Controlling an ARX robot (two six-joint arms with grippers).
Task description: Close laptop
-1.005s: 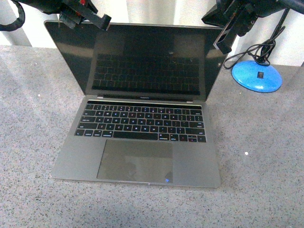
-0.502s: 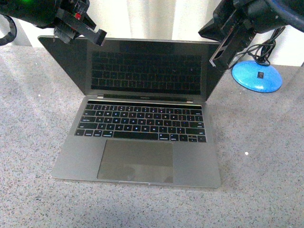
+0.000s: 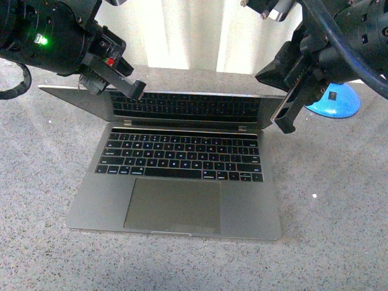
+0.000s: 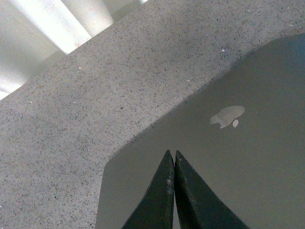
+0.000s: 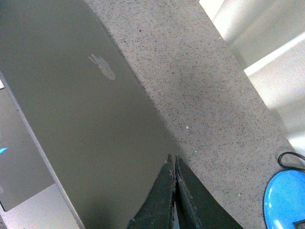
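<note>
While my left gripper (image 3: pixel 137 88) is hovering at the left part of the lid's (image 3: pixel 73 95) top edge, its two fingers are pressing flat against each other with nothing between them. The left wrist view is showing that gripper (image 4: pixel 172 160) as one closed black wedge over the lid's grey back, near a corner; I cannot tell whether the tips are touching the metal. The pale logo (image 4: pixel 227 116) is sitting further in on that back. A green light (image 3: pixel 41 40) is glowing on my left arm.

The laptop (image 3: pixel 91 200) is lying in the middle of the speckled grey worktop (image 3: pixel 339 206), with the keyboard (image 3: pixel 180 156) and trackpad (image 3: pixel 173 205) facing up. Its lid is leaning far forward over the keys, well past upright, so only a narrow strip of screen (image 3: pixel 188 106) is showing, mirroring the keyboard.

My right gripper (image 3: pixel 285 123) is hanging at the lid's right corner, its fingers likewise shut tight together and gripping nothing. In the right wrist view its tips (image 5: pixel 172 164) are lying over the lid's back, just inside the edge.

At the far right a blue disc (image 3: pixel 334 100) is resting on the worktop, partly behind my right arm, with a black cable (image 5: pixel 288 155) beside it.
</note>
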